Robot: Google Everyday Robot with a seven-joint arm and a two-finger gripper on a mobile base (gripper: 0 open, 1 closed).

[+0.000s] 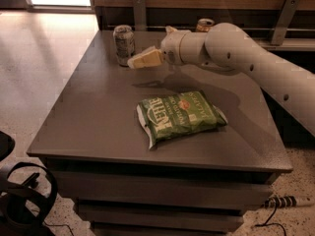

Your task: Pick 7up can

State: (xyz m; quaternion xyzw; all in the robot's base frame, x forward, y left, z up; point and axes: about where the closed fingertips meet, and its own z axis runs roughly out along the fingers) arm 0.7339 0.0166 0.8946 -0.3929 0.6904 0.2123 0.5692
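Note:
The 7up can [124, 44], silvery-white with dark print and a silver top, stands upright near the far left of the grey table [98, 117]. My gripper [141, 60] is on a white arm that reaches in from the right. It hovers above the table, its tip just right of the can and slightly nearer to me, with nothing held. A golden-orange can [204, 24] stands at the far edge, partly hidden behind the arm.
A green Kettle chip bag [179, 116] lies flat at the middle of the table, in front of the arm. A wooden wall with metal brackets runs behind the table. A power strip [283, 201] lies on the floor at the right, dark equipment at the lower left.

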